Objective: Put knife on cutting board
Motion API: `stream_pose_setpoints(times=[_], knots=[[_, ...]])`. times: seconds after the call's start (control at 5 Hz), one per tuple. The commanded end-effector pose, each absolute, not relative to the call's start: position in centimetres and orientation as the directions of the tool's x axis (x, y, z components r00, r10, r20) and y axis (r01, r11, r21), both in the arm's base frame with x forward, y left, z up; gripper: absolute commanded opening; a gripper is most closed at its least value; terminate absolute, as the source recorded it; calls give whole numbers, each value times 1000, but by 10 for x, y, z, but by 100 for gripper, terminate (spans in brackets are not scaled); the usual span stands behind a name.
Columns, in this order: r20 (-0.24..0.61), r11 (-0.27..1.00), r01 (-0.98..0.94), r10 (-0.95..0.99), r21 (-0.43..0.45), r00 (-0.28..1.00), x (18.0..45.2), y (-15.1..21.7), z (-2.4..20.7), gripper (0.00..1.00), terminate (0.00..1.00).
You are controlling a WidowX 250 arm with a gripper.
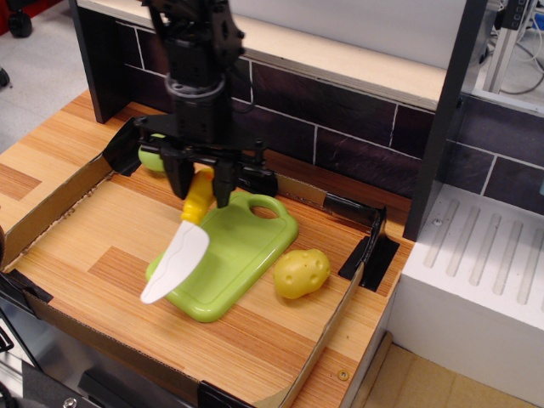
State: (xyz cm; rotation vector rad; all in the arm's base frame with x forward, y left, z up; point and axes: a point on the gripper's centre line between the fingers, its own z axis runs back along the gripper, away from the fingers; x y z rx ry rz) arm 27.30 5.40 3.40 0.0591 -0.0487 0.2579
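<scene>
Cutting board (229,255) in the middle of the tray (51,217), knife (183,246) held by the gripper (200,183) above its left edge, potato toy (301,273) just right of it, pear toy (151,158) behind, far left.
</scene>
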Motion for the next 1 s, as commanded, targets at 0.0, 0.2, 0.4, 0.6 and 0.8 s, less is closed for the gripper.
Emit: stream_pose_setpoints(times=[0.0,0.2,0.4,0.6,0.8], knots=[[53,957,-286,283,48,958,293,46,33,0,0],[43,954,-295,292,57,955,298,43,26,0,0],[37,958,-282,280,56,959,298,39,22,0,0],[38,959,-279,278,45,960,298,40,19,100,0],[28,964,-267,266,21,964,298,40,25,100,0]])
